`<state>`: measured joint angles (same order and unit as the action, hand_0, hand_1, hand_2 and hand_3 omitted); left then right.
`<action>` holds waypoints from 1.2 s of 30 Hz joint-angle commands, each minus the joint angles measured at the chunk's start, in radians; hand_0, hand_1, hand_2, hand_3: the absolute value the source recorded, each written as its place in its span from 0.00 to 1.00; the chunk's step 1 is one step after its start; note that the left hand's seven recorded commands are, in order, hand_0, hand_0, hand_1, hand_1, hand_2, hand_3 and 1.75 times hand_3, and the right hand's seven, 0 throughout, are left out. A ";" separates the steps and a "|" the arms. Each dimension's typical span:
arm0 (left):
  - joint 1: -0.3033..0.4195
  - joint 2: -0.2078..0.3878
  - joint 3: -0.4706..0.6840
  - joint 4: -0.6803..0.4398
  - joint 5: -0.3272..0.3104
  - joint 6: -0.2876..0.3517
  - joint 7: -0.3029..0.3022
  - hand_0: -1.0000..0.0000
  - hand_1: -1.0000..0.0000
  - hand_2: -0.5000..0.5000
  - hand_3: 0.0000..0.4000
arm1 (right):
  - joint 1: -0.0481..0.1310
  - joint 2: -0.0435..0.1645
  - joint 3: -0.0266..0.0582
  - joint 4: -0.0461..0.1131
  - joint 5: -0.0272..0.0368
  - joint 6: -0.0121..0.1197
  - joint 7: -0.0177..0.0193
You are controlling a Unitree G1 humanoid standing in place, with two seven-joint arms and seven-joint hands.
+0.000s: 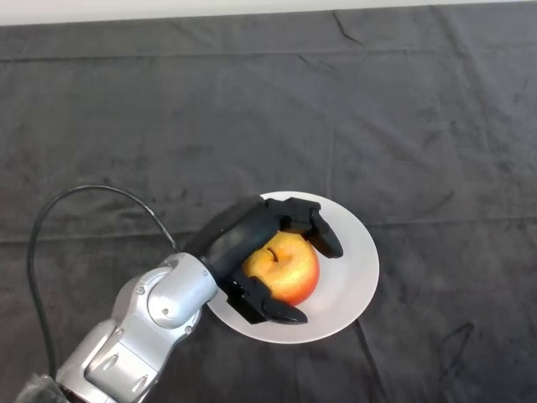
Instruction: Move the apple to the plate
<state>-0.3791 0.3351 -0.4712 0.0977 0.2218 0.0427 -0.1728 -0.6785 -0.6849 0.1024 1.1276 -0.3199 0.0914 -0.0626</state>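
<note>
A yellow-red apple [287, 267] with a dark stem rests on the white plate [348, 260] at the lower middle of the head view. My left hand [237, 238] reaches in from the lower left and cups the apple, fingers curled over its far side and thumb along its near side. The hand's palm hides the apple's left flank and the plate's left rim.
A dark cloth covers the whole table, with its far edge along the top of the view. The silver-grey forearm [143, 323] lies over the cloth at the lower left.
</note>
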 commanded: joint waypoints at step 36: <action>-0.139 0.081 0.126 0.043 -0.081 0.076 -0.043 1.00 0.00 1.00 1.00 | 0.016 -0.018 -0.0186 -0.026 -0.0055 0.005 -0.0010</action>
<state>-0.4594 0.3840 -0.3635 0.1056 0.1562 0.1296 -0.2199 -0.6786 -0.6848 0.1023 1.1274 -0.3199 0.0913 -0.0626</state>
